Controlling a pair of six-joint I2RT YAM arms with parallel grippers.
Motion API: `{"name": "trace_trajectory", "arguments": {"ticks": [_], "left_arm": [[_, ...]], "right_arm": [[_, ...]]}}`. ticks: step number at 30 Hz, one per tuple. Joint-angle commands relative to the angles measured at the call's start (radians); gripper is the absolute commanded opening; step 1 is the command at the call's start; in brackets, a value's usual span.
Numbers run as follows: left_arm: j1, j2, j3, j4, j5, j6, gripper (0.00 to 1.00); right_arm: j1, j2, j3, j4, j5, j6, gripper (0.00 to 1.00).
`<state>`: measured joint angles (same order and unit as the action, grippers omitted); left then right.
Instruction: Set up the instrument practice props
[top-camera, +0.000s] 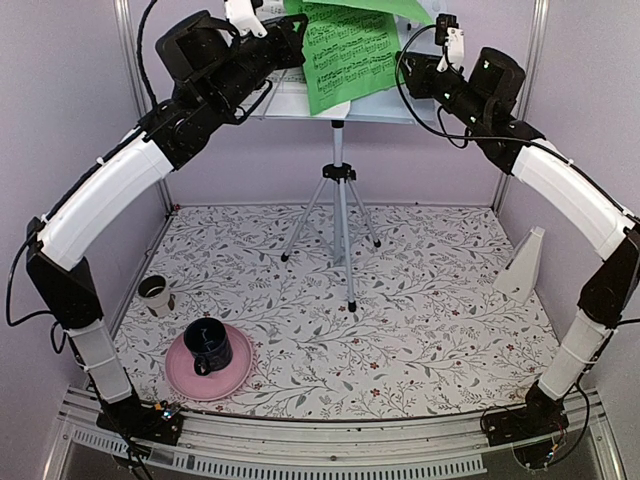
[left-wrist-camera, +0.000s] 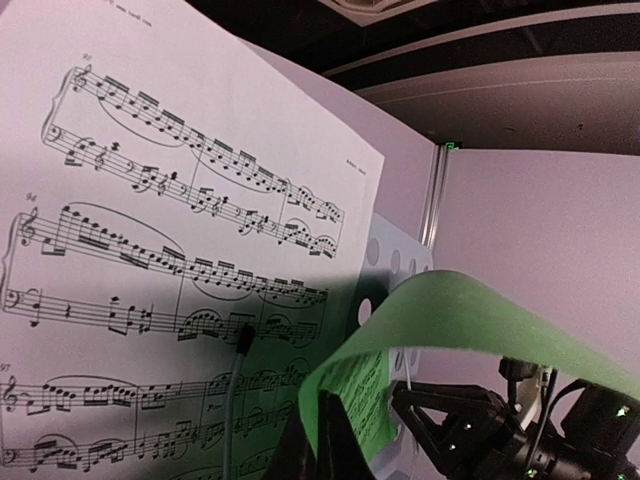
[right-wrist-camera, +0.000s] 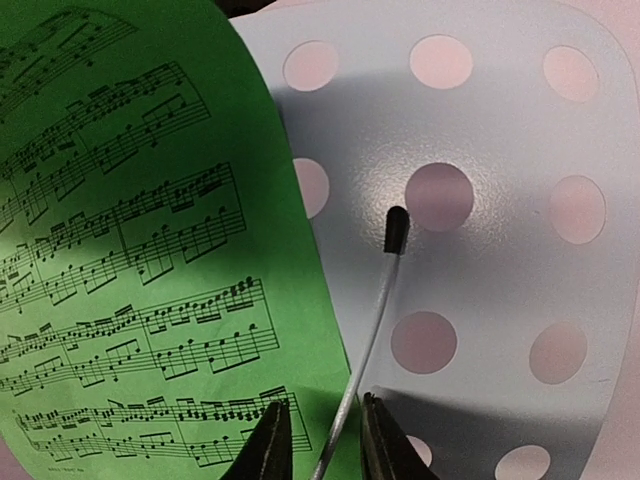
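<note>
The pale-blue perforated music stand (top-camera: 385, 112) stands on its silver tripod (top-camera: 340, 215) at the back centre. The white sheet of music (left-wrist-camera: 150, 250) rests on the stand's left half, under a wire holder (left-wrist-camera: 232, 400). The green sheet of music (top-camera: 350, 50) lies on the right half, its top curling forward (left-wrist-camera: 470, 320). My left gripper (left-wrist-camera: 322, 440) is shut on the green sheet's left edge. My right gripper (right-wrist-camera: 322, 445) is open, its jaws straddling the stand's other wire holder (right-wrist-camera: 375, 310) and the green sheet's lower right corner (right-wrist-camera: 150, 250). The white pyramid metronome (top-camera: 525, 265) stands at the right.
A dark mug (top-camera: 208, 345) sits on a pink plate (top-camera: 235, 375) at the front left. A small beige cup (top-camera: 155, 295) stands behind it by the left wall. Both arms reach high across the back wall, close to each other at the stand.
</note>
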<state>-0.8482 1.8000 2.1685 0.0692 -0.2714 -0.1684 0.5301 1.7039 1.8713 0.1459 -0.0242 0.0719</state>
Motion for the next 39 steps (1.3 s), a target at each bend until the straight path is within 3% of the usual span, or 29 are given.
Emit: {"name": "trace_trajectory", "arguments": {"ticks": [1, 2, 5, 12, 22, 39], "left_arm": [[0.011, -0.028, -0.010, 0.042, 0.006, 0.013, 0.00], [0.012, -0.029, -0.010, 0.043, 0.001, 0.013, 0.00], [0.013, -0.027, -0.011, 0.048, -0.007, 0.014, 0.00], [0.016, 0.003, 0.029, 0.023, 0.001, 0.015, 0.00], [0.028, 0.154, 0.251, -0.142, 0.139, 0.027, 0.00], [0.051, 0.256, 0.320, -0.175, 0.201, 0.042, 0.00]], "right_arm": [[-0.005, 0.016, 0.021, 0.005, -0.018, 0.028, 0.16], [-0.005, 0.012, 0.019, 0.008, -0.021, 0.029, 0.09], [-0.005, 0.001, -0.001, 0.031, -0.037, 0.022, 0.00], [-0.005, -0.018, -0.057, 0.086, -0.096, -0.005, 0.00], [-0.005, -0.043, -0.099, 0.149, -0.217, -0.024, 0.00], [-0.004, -0.037, -0.117, 0.185, -0.326, -0.038, 0.00]]}}
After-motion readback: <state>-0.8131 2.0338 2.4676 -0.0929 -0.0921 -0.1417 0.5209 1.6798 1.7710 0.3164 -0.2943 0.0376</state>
